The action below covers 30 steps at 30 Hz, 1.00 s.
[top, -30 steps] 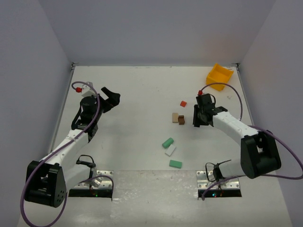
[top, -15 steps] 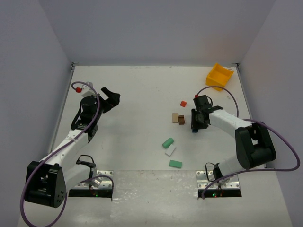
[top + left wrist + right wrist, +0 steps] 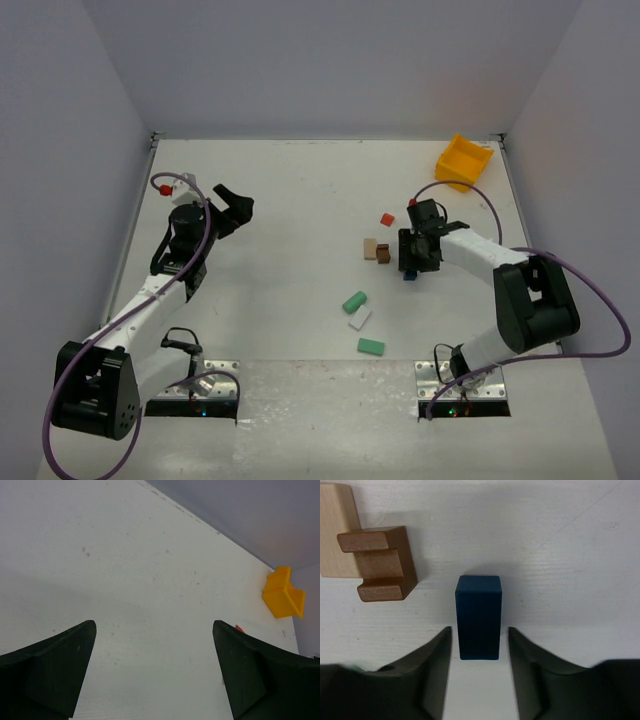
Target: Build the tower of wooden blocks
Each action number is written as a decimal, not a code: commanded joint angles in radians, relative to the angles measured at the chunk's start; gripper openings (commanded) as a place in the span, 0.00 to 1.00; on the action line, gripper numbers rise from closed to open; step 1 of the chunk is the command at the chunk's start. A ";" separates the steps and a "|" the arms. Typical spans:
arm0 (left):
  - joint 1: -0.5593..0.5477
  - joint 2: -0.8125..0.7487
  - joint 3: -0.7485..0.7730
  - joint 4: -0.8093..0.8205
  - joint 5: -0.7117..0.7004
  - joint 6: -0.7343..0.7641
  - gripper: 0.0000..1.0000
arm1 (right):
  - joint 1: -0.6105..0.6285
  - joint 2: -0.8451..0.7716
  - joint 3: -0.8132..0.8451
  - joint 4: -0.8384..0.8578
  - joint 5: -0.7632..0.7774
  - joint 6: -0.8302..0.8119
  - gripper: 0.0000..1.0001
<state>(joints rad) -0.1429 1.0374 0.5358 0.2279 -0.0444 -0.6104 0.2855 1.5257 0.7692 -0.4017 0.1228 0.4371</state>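
From above, the blue block [image 3: 478,617] is nearly hidden beneath the right gripper [image 3: 480,632]; its jaws are parted narrowly around that smooth rectangular block, a thin gap seen each side, nothing held; the left gripper [image 3: 154,630] is spread wide, empty; at ten o'clock, a notched brown block [image 3: 380,562] is seen touching a pale tan block [image 3: 337,530].

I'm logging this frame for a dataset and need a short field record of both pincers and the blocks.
right pincer: open, straddling the dark blue wooden block, narrow gap on each side
dark blue wooden block: apart from the brown notched wooden block
brown notched wooden block: touching the pale tan wooden block
left pincer: open wide, empty
loose: small red block, green blocks, white block
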 commanded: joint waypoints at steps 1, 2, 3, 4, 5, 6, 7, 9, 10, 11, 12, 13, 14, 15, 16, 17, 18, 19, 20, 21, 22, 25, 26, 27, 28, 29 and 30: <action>-0.003 -0.026 0.004 0.027 0.003 0.004 1.00 | 0.008 -0.045 0.023 -0.001 0.007 -0.001 0.56; -0.003 -0.027 0.004 0.027 0.006 0.004 1.00 | 0.011 -0.063 0.017 0.000 0.006 0.000 0.59; -0.003 -0.027 0.004 0.027 0.008 0.004 1.00 | 0.014 -0.078 0.014 -0.002 0.007 0.004 0.61; -0.003 -0.027 0.004 0.027 0.009 0.004 1.00 | 0.019 -0.093 0.010 -0.003 0.009 0.006 0.64; -0.003 -0.027 0.004 0.027 0.010 0.003 1.00 | 0.027 -0.114 0.005 -0.002 0.014 0.004 0.68; -0.003 -0.027 0.004 0.027 0.013 0.003 1.00 | 0.041 -0.129 -0.001 -0.004 0.021 0.003 0.70; -0.003 -0.027 0.004 0.027 0.016 0.003 1.00 | 0.044 -0.143 -0.002 -0.007 0.030 0.003 0.72; -0.003 -0.029 0.004 0.026 0.022 0.004 1.00 | 0.073 -0.187 -0.011 -0.015 0.047 -0.002 0.74; -0.003 -0.032 0.004 0.028 0.024 0.003 1.00 | 0.098 -0.207 -0.021 -0.017 0.051 -0.010 0.76; -0.003 -0.034 0.004 0.028 0.026 0.003 1.00 | 0.123 -0.233 -0.028 -0.020 0.042 -0.025 0.79; -0.003 -0.035 0.004 0.028 0.027 0.003 1.00 | 0.140 -0.257 -0.033 -0.028 0.023 -0.039 0.88; -0.003 -0.038 0.004 0.027 0.029 0.003 1.00 | 0.154 -0.276 -0.039 -0.039 0.002 -0.051 0.99; -0.003 -0.043 0.004 0.027 0.031 0.003 1.00 | 0.183 -0.288 -0.049 -0.049 -0.011 -0.062 0.99; -0.003 -0.045 0.003 0.026 0.033 0.003 1.00 | 0.214 -0.309 -0.061 -0.053 -0.037 -0.087 0.99; -0.003 -0.048 0.003 0.025 0.036 0.003 1.00 | 0.237 -0.324 -0.072 -0.058 -0.059 -0.104 0.99; -0.003 -0.052 0.003 0.025 0.038 0.003 1.00 | 0.261 -0.334 -0.081 -0.068 -0.082 -0.120 0.99; -0.003 -0.056 0.002 0.025 0.038 0.002 1.00 | 0.298 -0.343 -0.093 -0.079 -0.103 -0.137 0.99; -0.003 -0.062 0.000 0.025 0.039 0.001 1.00 | 0.338 -0.352 -0.107 -0.088 -0.116 -0.151 0.99; -0.003 -0.067 -0.002 0.025 0.040 0.001 1.00 | 0.376 -0.355 -0.118 -0.098 -0.113 -0.160 0.99; -0.003 -0.073 -0.003 0.025 0.043 -0.002 1.00 | 0.430 -0.351 -0.130 -0.117 -0.102 -0.164 0.99; -0.003 -0.077 -0.003 0.024 0.064 -0.002 1.00 | 0.472 -0.337 -0.131 -0.130 -0.081 -0.148 0.99; -0.003 -0.100 -0.008 0.022 0.074 -0.001 1.00 | 0.542 -0.285 -0.127 -0.125 -0.111 -0.132 0.99; -0.003 -0.108 -0.010 0.022 0.074 -0.003 1.00 | 0.553 -0.266 -0.123 -0.109 -0.117 -0.124 0.99; -0.003 -0.117 -0.011 0.019 0.074 -0.003 1.00 | 0.567 -0.236 -0.117 -0.096 -0.135 -0.119 0.99; -0.003 -0.123 -0.012 0.016 0.074 -0.003 1.00 | 0.585 -0.210 -0.112 -0.087 -0.149 -0.121 0.99; -0.003 -0.128 -0.015 0.016 0.073 -0.002 1.00 | 0.607 -0.189 -0.111 -0.080 -0.147 -0.128 0.99; -0.003 -0.139 -0.018 0.016 0.067 -0.002 1.00 | 0.625 -0.157 -0.111 -0.070 -0.125 -0.142 0.99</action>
<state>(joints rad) -0.1429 0.9406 0.5267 0.2248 0.0098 -0.6109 0.8550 1.2916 0.6399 -0.5139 0.0063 0.3132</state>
